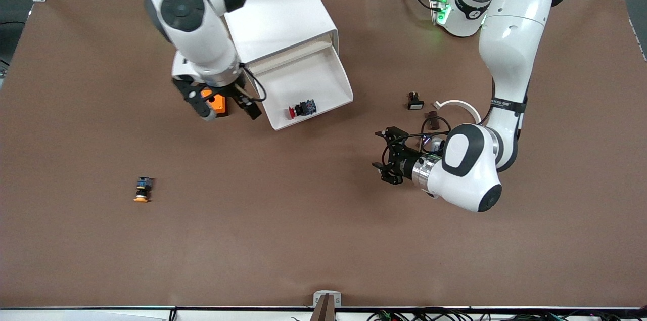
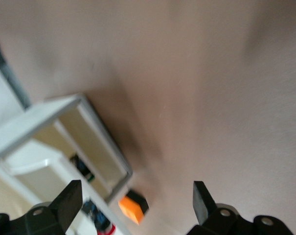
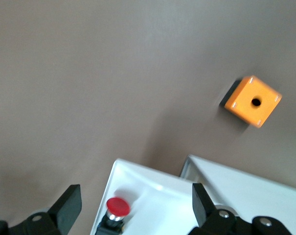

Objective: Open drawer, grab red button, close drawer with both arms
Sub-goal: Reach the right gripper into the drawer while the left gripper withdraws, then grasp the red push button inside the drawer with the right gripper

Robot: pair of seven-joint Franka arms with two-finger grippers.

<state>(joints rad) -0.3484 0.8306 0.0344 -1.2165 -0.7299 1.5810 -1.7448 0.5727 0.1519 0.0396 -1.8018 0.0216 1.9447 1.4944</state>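
The white cabinet (image 1: 283, 12) has one drawer (image 1: 328, 76) pulled out. The red-capped button (image 1: 302, 108) lies in it near the front corner toward the right arm's end. My right gripper (image 1: 228, 108) is open and empty, over the table beside that drawer corner and above an orange box (image 1: 218, 103). In the right wrist view the button (image 3: 117, 208) shows between the open fingers, in the drawer (image 3: 157, 196). My left gripper (image 1: 377, 150) is open and empty, well above the table toward the left arm's end of the drawer. The left wrist view shows the cabinet (image 2: 40, 117) and the button (image 2: 98, 219).
An orange-capped button (image 1: 142, 190) lies nearer the front camera toward the right arm's end. A small white-faced button (image 1: 415, 101), a white ring (image 1: 457, 105) and a small brown part (image 1: 432, 120) lie by the left arm. The orange box shows in both wrist views (image 2: 133, 206) (image 3: 253, 100).
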